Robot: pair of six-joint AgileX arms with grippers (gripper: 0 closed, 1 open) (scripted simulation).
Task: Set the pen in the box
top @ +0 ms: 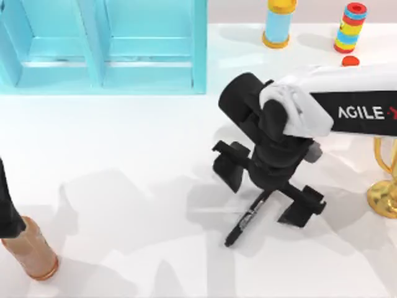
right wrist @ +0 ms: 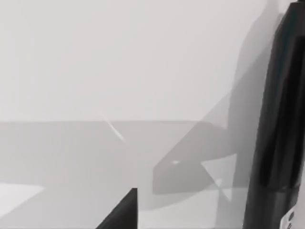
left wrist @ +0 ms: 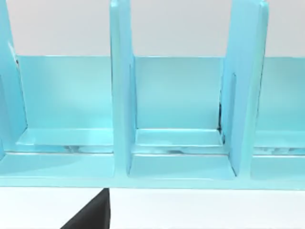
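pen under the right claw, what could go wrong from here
1. The pen lies flat on the table, with the open right claw above one end, so a pinch there may tip or drop it.
2. The blue box is across the table at the far left, a long carry.
3. The gold trophy stands close beside the right arm.

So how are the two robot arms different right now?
The right arm stretches in over the table's middle, its right gripper spread open around the pen. The left arm sits back at the table's left edge, near a brown bottle, with nothing beneath it; its wrist camera faces the blue box. The right arm shows white casing; the left shows black. Both stand apart from the box.
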